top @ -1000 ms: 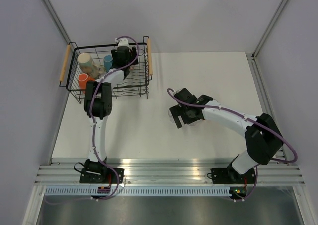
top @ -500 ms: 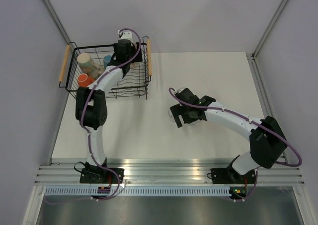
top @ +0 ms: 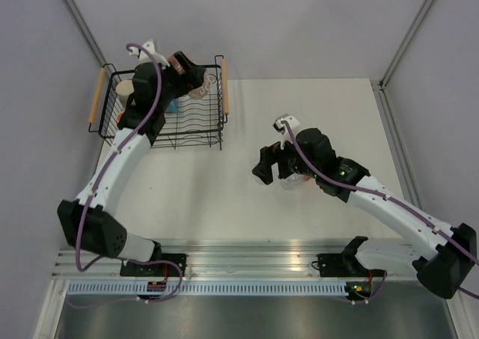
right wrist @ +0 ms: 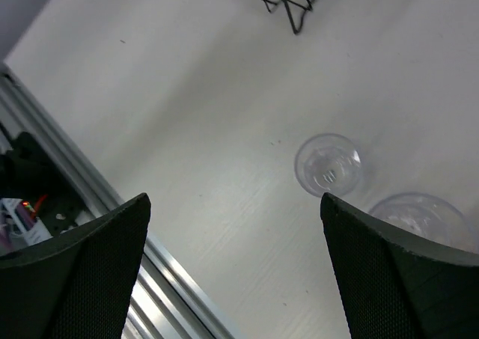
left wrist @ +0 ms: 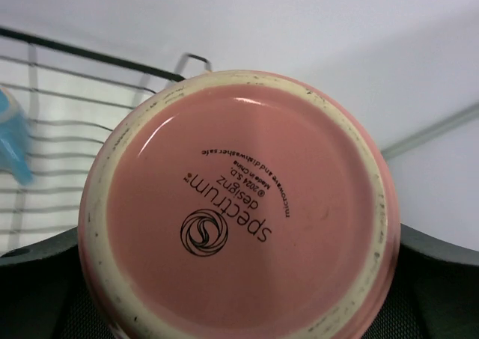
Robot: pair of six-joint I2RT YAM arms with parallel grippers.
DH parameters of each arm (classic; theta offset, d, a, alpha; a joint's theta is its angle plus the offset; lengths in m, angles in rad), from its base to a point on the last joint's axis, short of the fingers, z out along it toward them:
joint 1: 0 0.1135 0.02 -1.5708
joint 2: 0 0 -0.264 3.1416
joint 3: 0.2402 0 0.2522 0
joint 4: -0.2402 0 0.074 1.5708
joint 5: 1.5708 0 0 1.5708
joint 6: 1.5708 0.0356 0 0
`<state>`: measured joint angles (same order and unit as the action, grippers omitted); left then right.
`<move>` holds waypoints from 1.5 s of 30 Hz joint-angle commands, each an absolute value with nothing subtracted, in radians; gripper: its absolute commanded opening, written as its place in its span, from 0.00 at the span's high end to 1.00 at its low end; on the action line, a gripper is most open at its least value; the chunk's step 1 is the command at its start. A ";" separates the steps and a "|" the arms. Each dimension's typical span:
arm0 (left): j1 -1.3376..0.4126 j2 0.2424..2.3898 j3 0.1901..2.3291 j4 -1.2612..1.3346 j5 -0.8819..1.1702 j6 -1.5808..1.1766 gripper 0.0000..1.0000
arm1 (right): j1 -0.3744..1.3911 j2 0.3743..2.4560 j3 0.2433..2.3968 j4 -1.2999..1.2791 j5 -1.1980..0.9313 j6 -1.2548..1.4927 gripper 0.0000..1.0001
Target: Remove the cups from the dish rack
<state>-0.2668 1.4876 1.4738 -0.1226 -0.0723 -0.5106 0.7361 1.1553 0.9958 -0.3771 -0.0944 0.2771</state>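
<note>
- Soft, even light from overhead; the white table (top: 299,114) is bright and shadows are faint.
- Left wrist view: a curved glare streak on the pink cup (left wrist: 239,212), whose printed base is sharp; the blue cup (left wrist: 11,141) behind it is blurred.
- Right wrist view: dark fingers (right wrist: 75,272) at the edges are out of focus.

Pink cup (left wrist: 236,212) base, printed: "spectrum designz", "© 2024 S.D.", "Made in China", "microwave and dishwasher safe".
</note>
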 commanded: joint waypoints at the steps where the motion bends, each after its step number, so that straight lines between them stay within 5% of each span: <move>1: -0.299 1.292 1.335 0.023 0.083 -0.818 0.98 | 0.741 1.082 0.922 -0.160 -0.288 0.302 0.02; 8: -0.333 1.004 0.915 0.187 0.179 -1.149 0.98 | 0.741 0.942 0.700 0.259 -0.368 0.486 0.02; 15: -0.368 0.853 0.649 0.293 0.201 -1.380 0.98 | 0.762 1.067 0.621 0.638 -0.445 0.649 0.02; 28: -0.466 0.821 0.474 0.359 0.150 -1.508 0.98 | 0.891 1.350 0.733 0.793 -0.390 0.672 0.05; 34: -0.537 0.816 0.445 0.347 0.140 -1.537 0.98 | 0.896 1.459 0.781 0.834 -0.373 0.681 0.30; 37: -0.551 0.804 0.437 0.336 0.135 -1.543 0.98 | 0.896 1.486 0.787 0.859 -0.356 0.686 0.63; 38: -0.552 0.796 0.436 0.334 0.133 -1.545 0.98 | 0.897 1.493 0.793 0.859 -0.354 0.686 0.81; 40: -0.555 0.792 0.437 0.333 0.133 -1.545 0.98 | 0.900 1.502 0.799 0.850 -0.348 0.680 0.98; 45: -0.560 0.795 0.442 0.354 0.167 -1.530 0.94 | 0.907 1.487 0.801 0.845 -0.342 0.667 0.99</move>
<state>-0.5301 0.8265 0.4221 0.2165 0.0570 -1.5925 0.9009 1.4914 0.7506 0.7925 -0.3397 0.6491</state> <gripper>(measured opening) 0.957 0.158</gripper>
